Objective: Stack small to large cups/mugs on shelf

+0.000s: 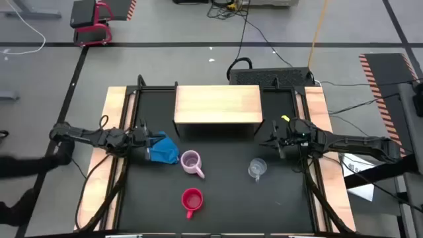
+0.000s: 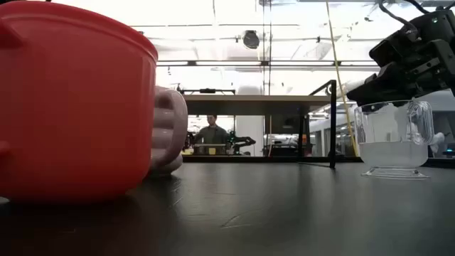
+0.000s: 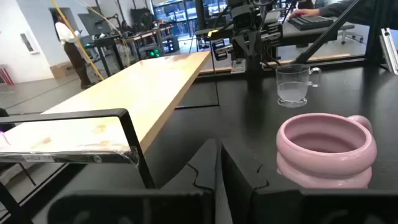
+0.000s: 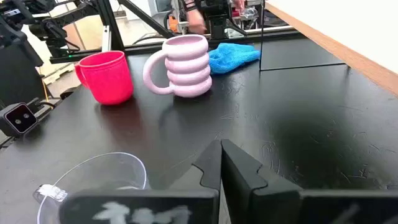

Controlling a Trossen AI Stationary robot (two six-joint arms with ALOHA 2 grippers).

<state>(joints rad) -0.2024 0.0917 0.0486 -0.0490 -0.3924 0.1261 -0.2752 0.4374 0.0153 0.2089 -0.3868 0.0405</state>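
- Left gripper (image 1: 147, 141) sits at the table's left side beside the blue cloth (image 1: 163, 149), fingers pressed together, empty.
- Right gripper (image 1: 272, 141) hovers near the glass cup (image 1: 257, 168), fingers closed, empty.
- Lilac mug (image 1: 192, 162) and red mug (image 1: 192, 200) stand on the black tabletop (image 1: 225, 192), in front of the bare wooden shelf (image 1: 217, 104).

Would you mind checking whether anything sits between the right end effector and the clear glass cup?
Nothing visible does. The right end effector, shut, hangs just beside the clear glass cup, with only bare black tabletop between them.
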